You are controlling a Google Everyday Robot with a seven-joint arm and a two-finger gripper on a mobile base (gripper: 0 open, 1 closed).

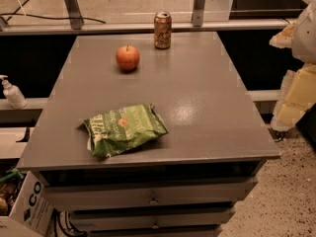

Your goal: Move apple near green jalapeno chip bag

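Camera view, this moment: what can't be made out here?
The gripper: at the right, beside the table, cut off by the frame's right edge.
The can: label print too small to read.
The green jalapeno chip bag: lettering crumpled and too small to read.
The cardboard box: cut off by the lower left corner.

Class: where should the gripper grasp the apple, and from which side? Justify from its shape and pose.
Probably best to grip the apple across its round middle, from above: it sits upright, stem up, and the can stands apart to its right. The gripper is beyond the right edge of the table.
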